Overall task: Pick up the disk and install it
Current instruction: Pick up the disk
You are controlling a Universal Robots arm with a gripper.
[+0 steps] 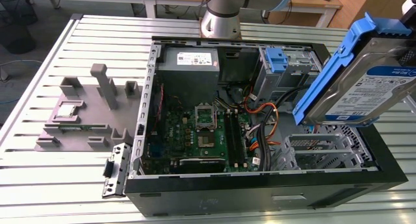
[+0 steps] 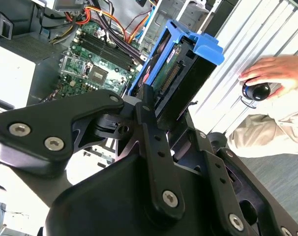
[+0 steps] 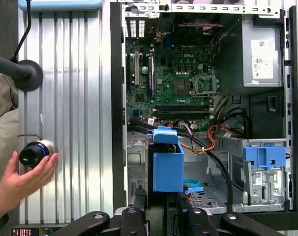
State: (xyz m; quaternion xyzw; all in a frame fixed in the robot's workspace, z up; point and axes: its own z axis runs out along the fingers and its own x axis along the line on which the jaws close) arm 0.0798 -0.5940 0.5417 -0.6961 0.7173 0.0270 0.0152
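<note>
Black gripper (image 2: 163,112) linkage is seen closest in both wrist views. Its 2 fingers (image 2: 145,105) are pressed onto the sides of the disk (image 1: 367,87), which is held aloft and tilted over the drive cage (image 1: 325,153) of the open computer case (image 1: 260,187). 1 hand (image 3: 21,179) is rested on a knob (image 3: 33,153) on the slotted table (image 3: 75,98).

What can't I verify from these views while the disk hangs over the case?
1. Drive cage: in the first wrist view the disk covers its middle.
2. The disk's far end: cut off by the right edge of the exterior view.
3. Gripper: in the first wrist view the disk itself hides where the pads touch it.
4. A person's hand: cut off by the first wrist view's edge.
</note>
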